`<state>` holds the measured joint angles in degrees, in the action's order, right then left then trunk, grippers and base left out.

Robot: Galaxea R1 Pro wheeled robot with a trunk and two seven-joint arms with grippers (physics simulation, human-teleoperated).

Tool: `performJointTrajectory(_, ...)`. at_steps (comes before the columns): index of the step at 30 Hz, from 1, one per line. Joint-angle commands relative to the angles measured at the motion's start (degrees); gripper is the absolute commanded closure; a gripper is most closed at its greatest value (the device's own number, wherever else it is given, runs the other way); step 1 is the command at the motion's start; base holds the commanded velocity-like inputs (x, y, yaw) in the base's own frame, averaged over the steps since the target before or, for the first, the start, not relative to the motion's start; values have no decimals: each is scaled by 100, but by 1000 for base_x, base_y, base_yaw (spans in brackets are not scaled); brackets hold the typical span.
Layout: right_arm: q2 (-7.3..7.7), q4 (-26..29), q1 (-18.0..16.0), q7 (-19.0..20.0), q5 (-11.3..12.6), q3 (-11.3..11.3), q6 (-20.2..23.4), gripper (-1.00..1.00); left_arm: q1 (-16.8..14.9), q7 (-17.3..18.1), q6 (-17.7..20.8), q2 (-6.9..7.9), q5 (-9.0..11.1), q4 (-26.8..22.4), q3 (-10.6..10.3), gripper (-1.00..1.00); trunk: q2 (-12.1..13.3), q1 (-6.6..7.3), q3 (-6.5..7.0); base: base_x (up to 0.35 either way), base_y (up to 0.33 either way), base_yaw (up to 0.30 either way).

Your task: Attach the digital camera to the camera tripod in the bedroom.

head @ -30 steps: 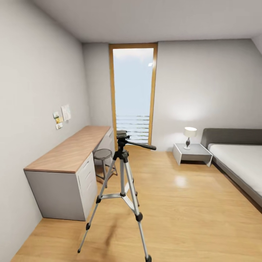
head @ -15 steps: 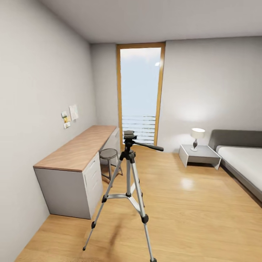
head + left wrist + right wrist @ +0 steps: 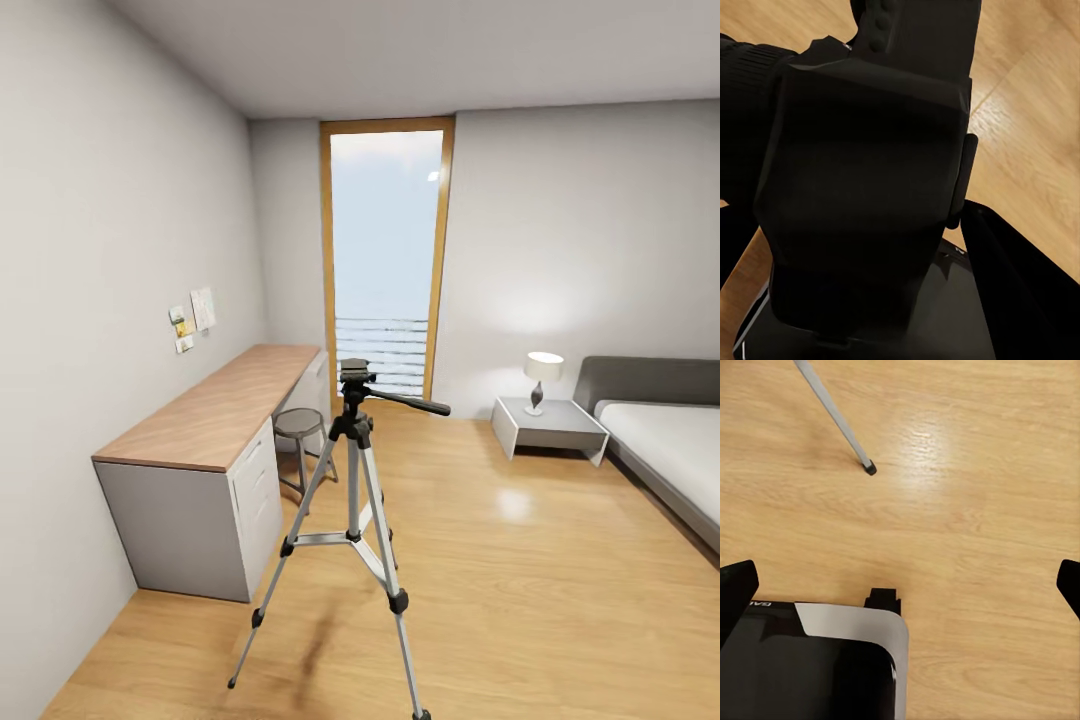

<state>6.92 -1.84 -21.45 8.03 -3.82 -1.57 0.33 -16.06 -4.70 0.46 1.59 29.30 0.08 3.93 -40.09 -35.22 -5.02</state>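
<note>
Left gripper (image 3: 870, 315) clamped our camera (image 3: 862, 172); right gripper (image 3: 900, 581) spread apart. Rigid, chunky body, so we held it by the sides, facing the tripod (image 3: 352, 480) at frame centre.

We see a wood floor (image 3: 520, 600) carrying the tripod (image 3: 352, 520) mid-room — a desk (image 3: 215, 440) and stool (image 3: 297, 425) along its left edge, a nightstand (image 3: 548, 428) and bed (image 3: 670, 450) at right.
</note>
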Motion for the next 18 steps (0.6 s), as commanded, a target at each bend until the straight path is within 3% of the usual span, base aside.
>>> performJointTrajectory(1, 2, -9, -8, 15, -39, -19, 3, -100, -5, -13, 5, 0, -21, 0, 38, 100, -8, -2, -10, 0, 0, 0)
performJointTrajectory(18, 1, -9, -8, 46, -39, -19, 62, -100, -4, -13, 6, -1, -21, 0, 38, 100, -8, -2, -10, 0, 0, 0)
